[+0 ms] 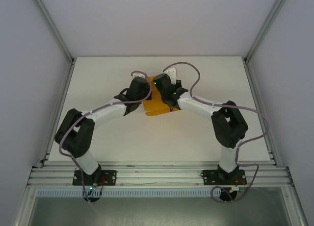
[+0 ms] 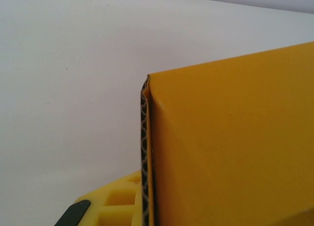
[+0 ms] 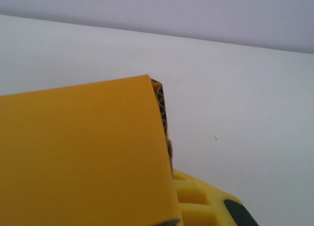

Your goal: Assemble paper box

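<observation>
The paper box [image 1: 158, 107] is orange-yellow card lying at the middle of the table, partly folded, between the two wrists. My left gripper [image 1: 143, 94] comes at its left side and my right gripper [image 1: 166, 94] at its right side. In the left wrist view a card panel [image 2: 230, 147] stands upright, and its corrugated edge [image 2: 144, 157] runs down beside my yellow finger [image 2: 115, 206]; the left gripper [image 2: 147, 213] is shut on that panel. In the right wrist view a card panel [image 3: 83, 157] runs down against the yellow finger [image 3: 201, 206], and the right gripper [image 3: 172, 209] is shut on it.
The white table [image 1: 122, 138] is ringed by pale walls and aluminium frame rails [image 1: 54, 44]. Both arm bases [image 1: 93, 177] are bolted at the near edge. Grey cables [image 1: 196, 79] loop above the right wrist.
</observation>
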{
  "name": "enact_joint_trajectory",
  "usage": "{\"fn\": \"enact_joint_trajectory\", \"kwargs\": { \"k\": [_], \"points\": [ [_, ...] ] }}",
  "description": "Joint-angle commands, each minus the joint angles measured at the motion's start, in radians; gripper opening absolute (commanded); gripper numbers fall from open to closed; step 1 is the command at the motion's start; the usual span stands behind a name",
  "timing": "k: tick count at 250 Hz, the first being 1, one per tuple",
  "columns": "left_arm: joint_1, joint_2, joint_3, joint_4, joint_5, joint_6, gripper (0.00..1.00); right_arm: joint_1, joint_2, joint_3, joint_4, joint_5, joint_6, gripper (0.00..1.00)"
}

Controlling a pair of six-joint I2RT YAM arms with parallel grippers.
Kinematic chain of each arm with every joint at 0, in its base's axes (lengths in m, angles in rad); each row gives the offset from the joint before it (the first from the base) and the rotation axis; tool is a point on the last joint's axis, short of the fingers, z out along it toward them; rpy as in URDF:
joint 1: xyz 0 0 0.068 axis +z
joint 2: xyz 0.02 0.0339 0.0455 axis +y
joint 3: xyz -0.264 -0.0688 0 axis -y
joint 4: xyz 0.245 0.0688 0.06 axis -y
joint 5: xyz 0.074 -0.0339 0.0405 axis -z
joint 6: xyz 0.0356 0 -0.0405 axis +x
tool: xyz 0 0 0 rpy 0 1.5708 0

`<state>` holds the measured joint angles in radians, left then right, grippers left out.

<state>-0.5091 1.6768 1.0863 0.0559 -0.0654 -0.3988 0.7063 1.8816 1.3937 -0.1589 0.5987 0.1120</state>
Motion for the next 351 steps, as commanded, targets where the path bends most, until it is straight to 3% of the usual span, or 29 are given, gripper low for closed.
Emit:
{"fn": "enact_joint_trajectory", "kwargs": {
  "k": [1, 25, 43, 63, 84, 151, 163, 189, 219, 238, 267, 307, 351],
  "points": [
    [0.018, -0.012, 0.027, -0.076, -0.082, -0.05, 0.0, -0.082, 0.042, 0.003, -0.108, 0.322, 0.048, 0.0],
    [0.018, -0.008, 0.038, -0.084, -0.08, -0.049, 0.0, -0.088, 0.032, -0.018, -0.026, 0.225, 0.004, 0.0],
    [0.017, -0.005, 0.038, -0.073, -0.063, -0.045, 0.0, -0.087, -0.006, -0.093, 0.148, 0.046, -0.097, 0.0],
    [0.018, 0.0, 0.038, -0.061, -0.04, -0.037, 0.0, -0.089, -0.079, -0.182, 0.299, -0.194, -0.112, 0.18],
    [0.017, 0.003, 0.04, -0.058, -0.023, -0.035, 0.0, -0.095, -0.144, -0.255, 0.411, -0.388, -0.118, 0.24],
    [0.017, -0.01, 0.029, -0.056, 0.003, 0.007, 0.0, -0.104, -0.312, -0.338, 0.361, -0.689, -0.14, 0.85],
    [0.016, -0.012, 0.031, -0.056, 0.007, 0.012, 0.0, -0.104, -0.353, -0.361, 0.358, -0.736, -0.143, 1.0],
    [0.018, -0.015, 0.038, -0.056, 0.024, 0.052, 0.0, -0.106, -0.44, -0.413, 0.369, -0.78, -0.127, 1.0],
    [0.019, -0.013, 0.077, -0.102, 0.116, 0.234, 0.0, -0.117, -0.557, -0.454, 0.321, -0.687, -0.059, 1.0],
    [0.028, 0.004, 0.139, -0.219, 0.202, 0.399, 0.0, -0.137, -0.631, -0.454, 0.212, -0.603, -0.024, 1.0],
    [0.028, 0.026, 0.232, -0.423, 0.198, 0.595, 0.0, -0.189, -0.724, -0.464, 0.046, -0.501, 0.03, 1.0],
    [0.018, 0.02, 0.276, -0.731, 0.424, 0.9, 0.0, -0.318, -0.811, -0.47, -0.148, -0.599, 0.121, 1.0],
    [-0.038, 0.088, 0.383, -0.937, 0.29, 0.958, 0.0, -0.36, -0.832, -0.511, -0.205, -0.631, 0.117, 1.0]
  ]
}}
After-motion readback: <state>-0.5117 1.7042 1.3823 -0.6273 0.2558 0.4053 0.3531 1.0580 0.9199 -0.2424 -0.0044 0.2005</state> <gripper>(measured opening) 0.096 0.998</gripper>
